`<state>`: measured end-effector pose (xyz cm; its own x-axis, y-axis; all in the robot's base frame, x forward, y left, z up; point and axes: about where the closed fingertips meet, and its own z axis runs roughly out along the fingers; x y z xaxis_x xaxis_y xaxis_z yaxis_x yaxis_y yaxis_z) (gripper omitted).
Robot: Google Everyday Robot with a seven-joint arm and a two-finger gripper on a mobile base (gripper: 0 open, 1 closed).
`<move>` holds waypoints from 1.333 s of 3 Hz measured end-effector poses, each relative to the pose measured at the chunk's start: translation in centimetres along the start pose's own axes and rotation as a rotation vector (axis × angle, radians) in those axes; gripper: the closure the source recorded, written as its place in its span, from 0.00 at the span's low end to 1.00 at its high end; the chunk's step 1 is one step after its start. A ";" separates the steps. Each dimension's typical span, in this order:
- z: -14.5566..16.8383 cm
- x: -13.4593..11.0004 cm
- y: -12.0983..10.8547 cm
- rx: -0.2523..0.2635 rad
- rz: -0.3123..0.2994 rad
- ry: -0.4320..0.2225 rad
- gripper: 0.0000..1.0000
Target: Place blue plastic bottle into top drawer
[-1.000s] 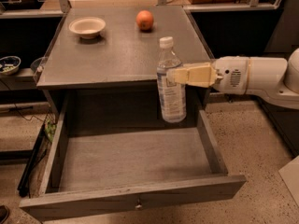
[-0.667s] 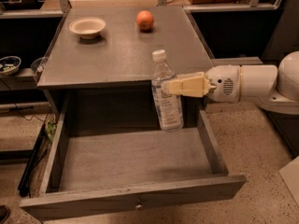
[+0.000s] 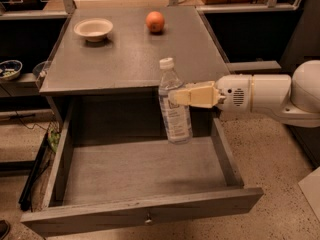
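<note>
Speckled floor (image 3: 280, 159) surrounds the grey cabinet (image 3: 130, 59), top drawer (image 3: 145, 171) open. My gripper (image 3: 175, 96) clamps the blue plastic bottle (image 3: 176, 123) above it; I can't read the label.

You have a grey table (image 3: 125, 59) standing on a speckled floor (image 3: 285, 159). On its top, toward the back, sit a pale bowl (image 3: 93, 29) at the left and an orange (image 3: 155, 21) nearer the middle, well apart. Under the top, the top drawer (image 3: 140, 171) stands pulled out. The gripper (image 3: 173, 97) hangs just in front of the table's front edge, over the drawer's back right, clamped on the upright blue plastic bottle (image 3: 175, 119).
</note>
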<state>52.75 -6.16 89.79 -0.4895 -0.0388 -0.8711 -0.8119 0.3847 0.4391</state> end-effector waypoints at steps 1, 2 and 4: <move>1.5 1.0 -0.7 0.032 0.021 -0.023 1.00; 2.3 1.4 -1.8 0.073 0.031 -0.070 1.00; 3.1 2.2 -2.0 0.086 0.048 -0.085 1.00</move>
<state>54.28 -4.14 86.33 -0.4950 0.0584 -0.8669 -0.7563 0.4622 0.4630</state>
